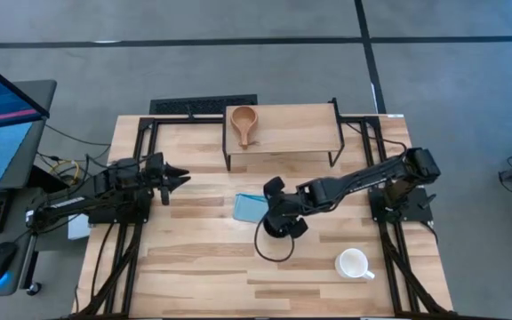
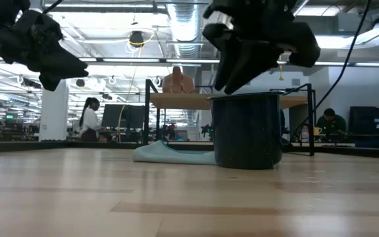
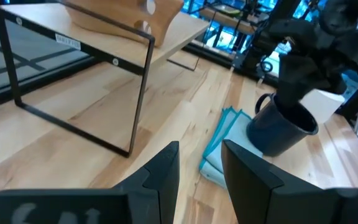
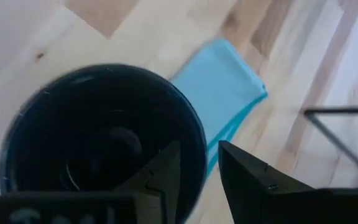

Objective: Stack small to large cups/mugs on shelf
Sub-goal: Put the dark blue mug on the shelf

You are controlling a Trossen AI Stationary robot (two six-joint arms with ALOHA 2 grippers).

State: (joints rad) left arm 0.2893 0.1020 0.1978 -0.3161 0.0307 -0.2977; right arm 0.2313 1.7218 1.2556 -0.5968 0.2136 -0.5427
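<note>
I take the dark navy mug (image 1: 281, 229) as my landmark; it stands upright on the light wooden counter (image 1: 194, 267), touching the folded blue cloth (image 1: 249, 208) beside it. My right end effector (image 4: 197, 163) hovers directly over the mug's rim, both fingers still above it, spread, not clamped. The small tan wooden cup with a flat handle (image 1: 243, 120) sits on the low light-wood shelf with thin black legs (image 1: 296, 129), beyond the mug. The white ceramic mug (image 1: 354, 263) stands on the counter, well apart from the navy mug. My left end effector (image 3: 199, 158) waits far from the mug, fingers parted and empty.
</note>
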